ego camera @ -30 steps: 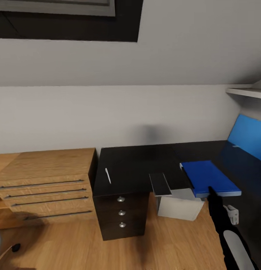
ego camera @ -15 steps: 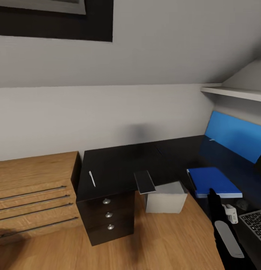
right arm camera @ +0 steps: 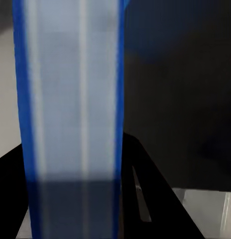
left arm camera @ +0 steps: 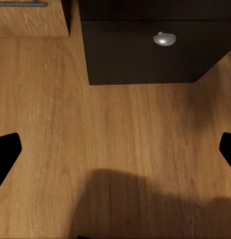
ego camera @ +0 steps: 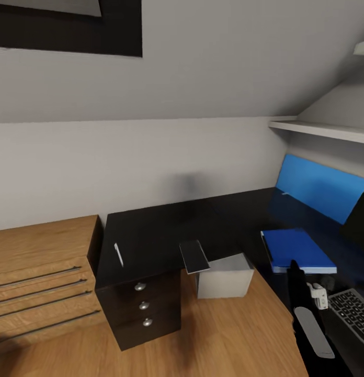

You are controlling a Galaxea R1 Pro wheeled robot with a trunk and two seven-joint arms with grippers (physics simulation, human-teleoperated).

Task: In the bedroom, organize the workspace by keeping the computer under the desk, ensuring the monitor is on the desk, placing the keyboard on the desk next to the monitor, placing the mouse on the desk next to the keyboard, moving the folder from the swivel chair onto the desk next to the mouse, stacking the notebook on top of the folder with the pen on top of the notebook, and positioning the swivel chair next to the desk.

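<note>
Black desk (ego camera: pixel 166 230) — right fingers (right arm camera: pixel 145 179) clamp folder (ego camera: pixel 294 248), left fingers (left arm camera: pixel 6 152) apart over floor (left arm camera: pixel 120 139)

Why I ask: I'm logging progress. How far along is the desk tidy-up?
Not done yet: the keyboard lies on the desk, the computer stands on the floor beside it. In hand: the right gripper clamps the folder over the desktop. Left: notebook and pen lie apart on the desk, unstacked.

Black desk (ego camera: pixel 166 230) carries pen (ego camera: pixel 118 254), notebook (ego camera: pixel 194 256), keyboard (ego camera: pixel 354 314).
</note>
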